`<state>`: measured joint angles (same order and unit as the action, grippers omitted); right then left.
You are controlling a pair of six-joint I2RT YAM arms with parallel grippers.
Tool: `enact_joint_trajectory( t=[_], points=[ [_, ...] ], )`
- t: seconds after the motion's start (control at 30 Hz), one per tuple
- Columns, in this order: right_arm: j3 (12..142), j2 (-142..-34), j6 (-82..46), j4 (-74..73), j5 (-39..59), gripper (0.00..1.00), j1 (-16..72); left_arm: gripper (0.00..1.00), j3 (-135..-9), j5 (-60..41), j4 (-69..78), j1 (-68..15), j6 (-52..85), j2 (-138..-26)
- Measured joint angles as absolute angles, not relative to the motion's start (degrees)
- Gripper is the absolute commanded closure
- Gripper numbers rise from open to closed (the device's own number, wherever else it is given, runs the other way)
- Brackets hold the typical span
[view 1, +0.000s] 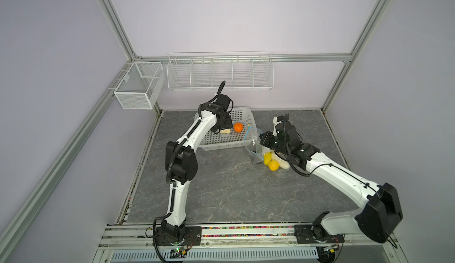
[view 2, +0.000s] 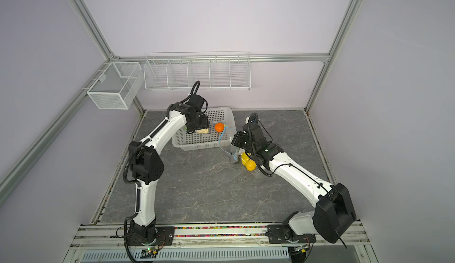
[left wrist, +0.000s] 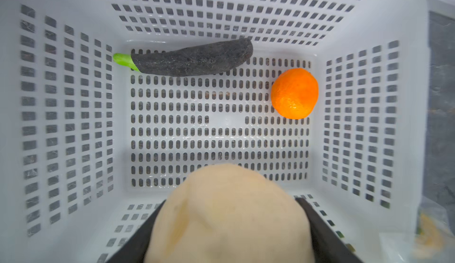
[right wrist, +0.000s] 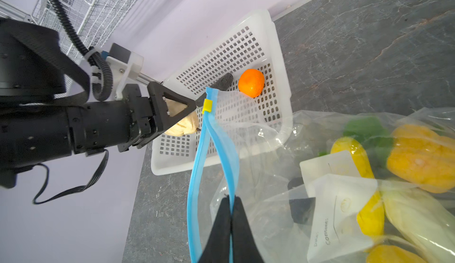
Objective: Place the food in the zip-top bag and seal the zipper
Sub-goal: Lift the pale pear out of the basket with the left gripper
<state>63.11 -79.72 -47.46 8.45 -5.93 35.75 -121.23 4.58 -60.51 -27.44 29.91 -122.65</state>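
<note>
My left gripper [left wrist: 230,201] is inside the white perforated basket [view 1: 221,146], shut on a beige food piece [left wrist: 229,222] that fills the gap between its black fingers; both top views show that piece [view 1: 225,131] [view 2: 203,131]. An orange [left wrist: 294,93] [view 1: 238,127] and a black piece with a green stem [left wrist: 194,59] lie on the basket floor. The zip-top bag [right wrist: 270,138] stands open right of the basket. My right gripper [right wrist: 231,197] is shut on one side of its blue zipper [right wrist: 227,165]. The yellow slider [right wrist: 207,105] sits at the far end. Yellow, green and pale food [right wrist: 418,155] lies bagged separately beside the open bag.
The basket rim [right wrist: 278,52] touches the bag's mouth. A white wire rack [view 1: 220,73] and a mesh box [view 1: 138,86] hang on the back walls. Grey marbled tabletop [view 1: 234,187] stretches toward the arm bases.
</note>
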Motion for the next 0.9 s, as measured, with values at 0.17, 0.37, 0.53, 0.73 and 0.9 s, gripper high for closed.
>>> enact_joint_trajectory(
  t=[0.17, 0.37, 0.53, 0.73, 0.9],
  points=[
    [65.78, -82.21, -47.44, 7.92, -5.5, 0.94, 35.77, 0.4, -119.77, 2.9, -60.47, -27.42, 30.35, -118.5],
    [67.42, -84.53, -47.46, 7.31, -4.6, 0.94, 35.9, 0.4, -115.39, -0.64, -60.16, -27.51, 30.83, -111.55],
    [67.59, -84.71, -47.46, 6.9, -4.43, 0.94, 36.12, 0.4, -110.61, -3.73, -58.28, -29.36, 31.18, -103.5],
    [67.72, -84.71, -47.51, 6.57, -4.45, 0.94, 36.34, 0.4, -108.44, -6.11, -55.37, -32.93, 31.27, -98.61],
    [68.23, -84.71, -47.48, 6.55, -4.47, 0.94, 36.82, 0.4, -107.44, -6.37, -54.11, -35.24, 31.24, -99.7]
  ],
)
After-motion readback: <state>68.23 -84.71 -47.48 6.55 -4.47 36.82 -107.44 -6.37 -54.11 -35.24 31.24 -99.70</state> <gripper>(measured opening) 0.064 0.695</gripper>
